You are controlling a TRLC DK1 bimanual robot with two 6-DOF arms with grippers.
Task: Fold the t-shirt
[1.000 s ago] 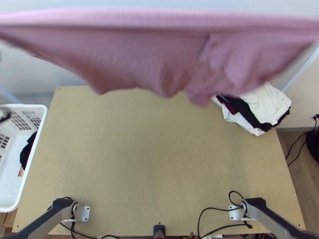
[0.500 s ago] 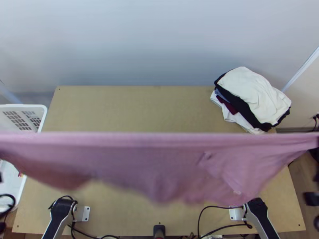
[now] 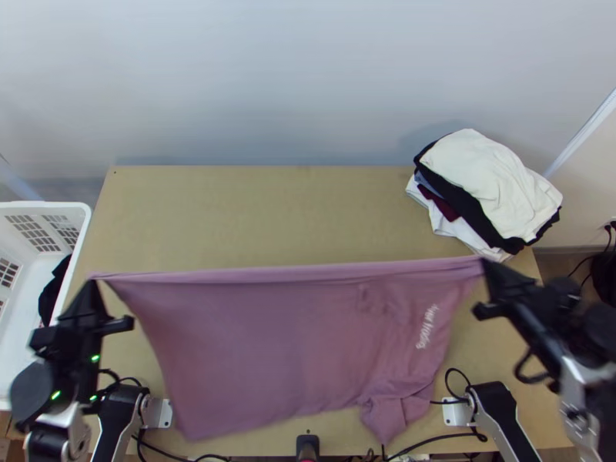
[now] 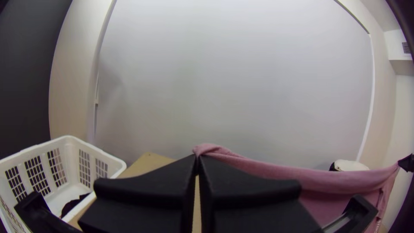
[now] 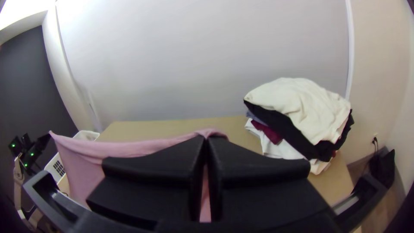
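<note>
T-shirt [image 3: 262, 346], long axis sideways, print [image 3: 426, 326] rightward, tight in left fingers [image 3: 93, 286] and right fingers [image 3: 487, 267]

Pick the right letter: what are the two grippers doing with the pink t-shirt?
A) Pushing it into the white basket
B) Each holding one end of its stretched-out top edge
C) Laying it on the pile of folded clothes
B, because the left gripper and the right gripper each pinch one end of the pink t-shirt's taut edge.
</note>
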